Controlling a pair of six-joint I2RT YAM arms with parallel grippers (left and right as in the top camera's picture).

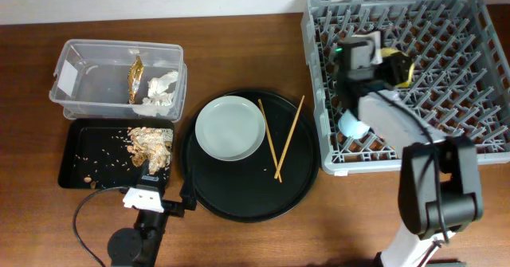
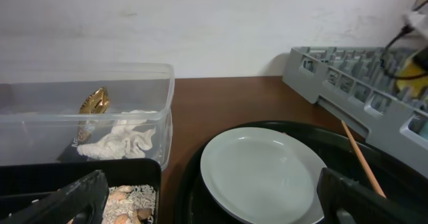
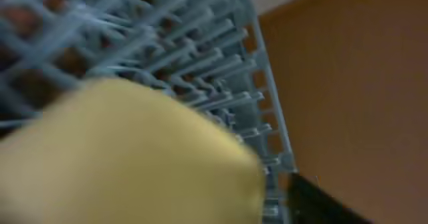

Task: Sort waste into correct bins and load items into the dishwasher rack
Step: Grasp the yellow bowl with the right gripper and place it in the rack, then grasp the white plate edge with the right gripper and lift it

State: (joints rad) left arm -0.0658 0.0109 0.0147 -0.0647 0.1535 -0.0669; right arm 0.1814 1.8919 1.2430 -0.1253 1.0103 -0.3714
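Overhead | small yellow bowl is being let go by right claw over dishwasher rack, near its far-left quarter | bowl is judged light, stiff, slick, chippable; rim is best pinched | left claw is spread wide, empty, well left of rack.

2 chopsticks, 1 plate, 1 bowl, 1 cup

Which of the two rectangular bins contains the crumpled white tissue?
The clear rectangular plastic tub. The crumpled white tissue lies inside it beside a brown-gold wrapper; the shallow black rectangular tray holds only brownish food scraps.
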